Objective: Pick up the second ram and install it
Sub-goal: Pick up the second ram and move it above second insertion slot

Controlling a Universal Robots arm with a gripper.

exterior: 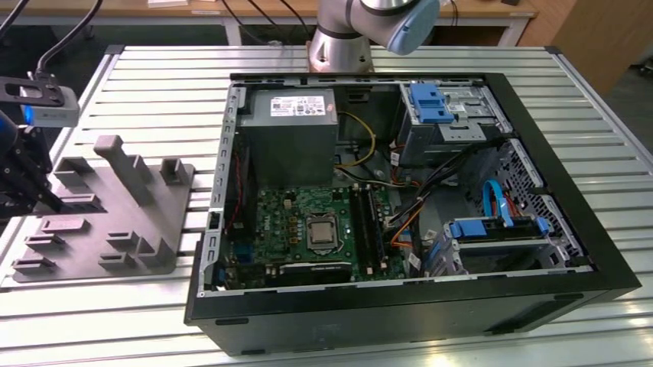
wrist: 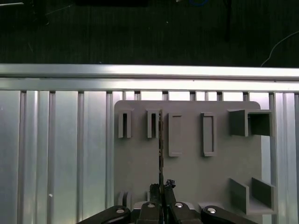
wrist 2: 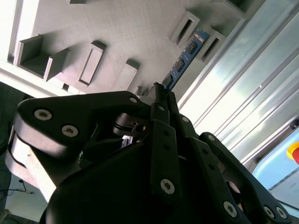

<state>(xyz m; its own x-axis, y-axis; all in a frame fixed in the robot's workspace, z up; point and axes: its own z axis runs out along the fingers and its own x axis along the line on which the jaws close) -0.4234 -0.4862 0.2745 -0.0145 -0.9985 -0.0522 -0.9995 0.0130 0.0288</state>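
Currently the gripper is clamped on the memory stick, which stands edge-on over the grey plate. The open computer case sits beside the plate on the table.

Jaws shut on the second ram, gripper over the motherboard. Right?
Wrong in one respect: the gripper is over the grey slotted plate, not the motherboard. The first wrist view shows the plate under it. The jaws are indeed shut on the second ram.
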